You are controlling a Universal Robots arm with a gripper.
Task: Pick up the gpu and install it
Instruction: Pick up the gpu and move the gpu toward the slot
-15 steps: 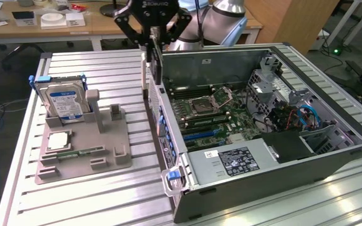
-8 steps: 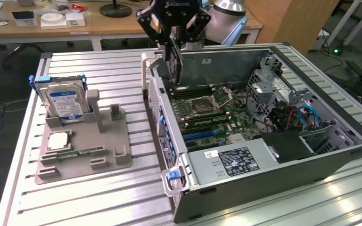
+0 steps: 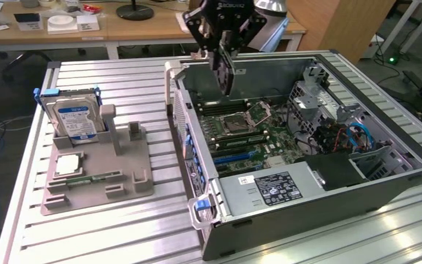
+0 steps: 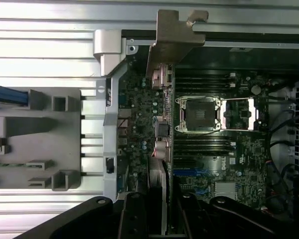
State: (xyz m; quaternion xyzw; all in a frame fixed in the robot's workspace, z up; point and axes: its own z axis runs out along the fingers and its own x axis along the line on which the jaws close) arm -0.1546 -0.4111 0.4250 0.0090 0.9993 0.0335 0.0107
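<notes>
One gpu [image 3: 225, 71] is being gripped by the one gripper [image 3: 224, 50], whose jaws are being kept partly closed, clamped on the card's two flat faces. One computer case [image 3: 387, 181] is being supported, open side up, on one ribbed metal table [image 3: 123, 236]. Just beside it, on the exterior view's left, one grey holder tray [image 3: 97, 192] is being occupied by one hard drive [image 3: 75, 118], one processor chip [image 3: 68, 164] and one memory stick [image 3: 99, 177]. Inside the case, one motherboard [image 3: 270, 135], one open processor socket [image 3: 249, 116] and one power supply [image 3: 270, 187] are being exposed.

The gpu is being held above the case's open side, near its far wall in the exterior view and close to the wall facing the tray. Free room is being left over the motherboard around the card. Toward the exterior view's right the space is being crowded by one bundle of cables [image 3: 350, 140] and one drive cage [image 3: 314, 93]. Whether the card's lower end is below the case rim cannot be told.

The card is being carried on edge, its long axis lying level beneath the gripper, its thin edge being turned toward the exterior camera. In the wrist view it is being seen edge-on between two fingers [image 4: 133, 216], and its silver bracket [image 4: 172, 40] is being carried at the end farthest from them.
</notes>
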